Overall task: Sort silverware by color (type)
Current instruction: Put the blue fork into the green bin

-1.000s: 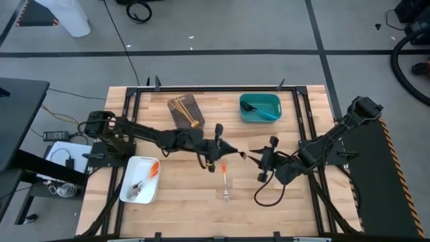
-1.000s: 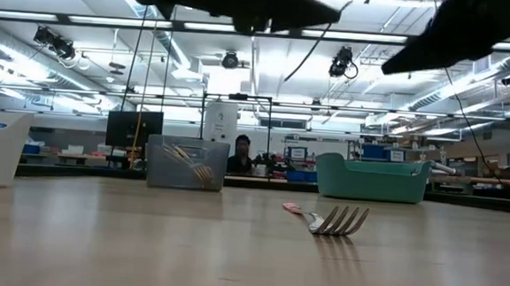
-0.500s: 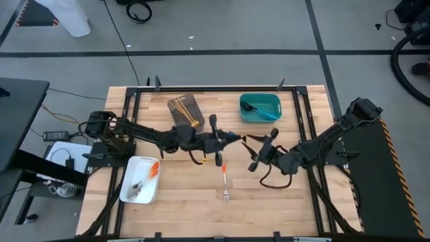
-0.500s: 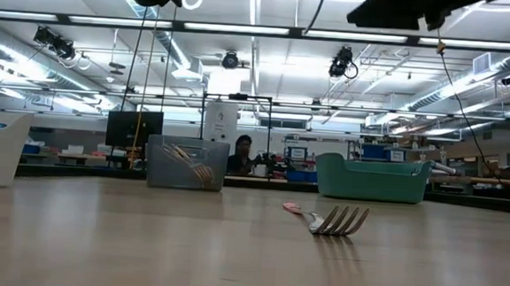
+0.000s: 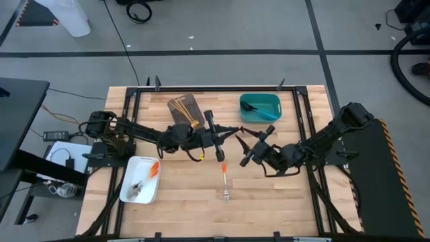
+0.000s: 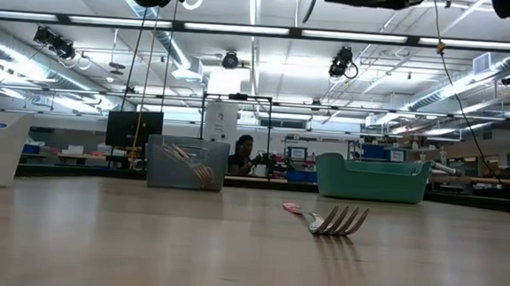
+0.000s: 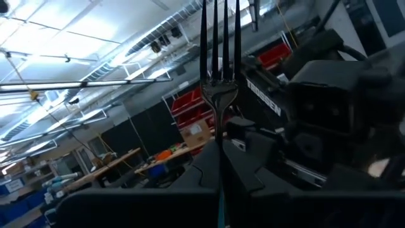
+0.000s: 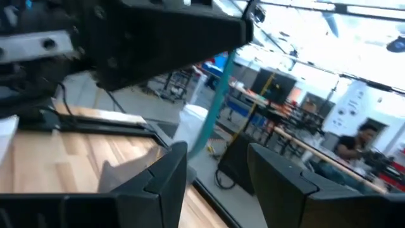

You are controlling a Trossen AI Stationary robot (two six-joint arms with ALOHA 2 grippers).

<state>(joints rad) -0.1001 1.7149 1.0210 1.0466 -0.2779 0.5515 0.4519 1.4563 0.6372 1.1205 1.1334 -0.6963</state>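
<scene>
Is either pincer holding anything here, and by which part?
The left pincer holds a blue-handled fork by its metal neck, tines pointing away from the wrist. The right pincer is open and empty.

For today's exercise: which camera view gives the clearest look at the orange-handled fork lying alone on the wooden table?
The high view: the orange-handled fork shows whole, handle to tines. The low view shows its tines edge-on, its handle foreshortened. Neither wrist view shows it.

grey concrete floor (image 5: 222, 33), strip-lit ceiling (image 6: 261, 50), workbenches behind wooden table (image 5: 188, 202).
</scene>
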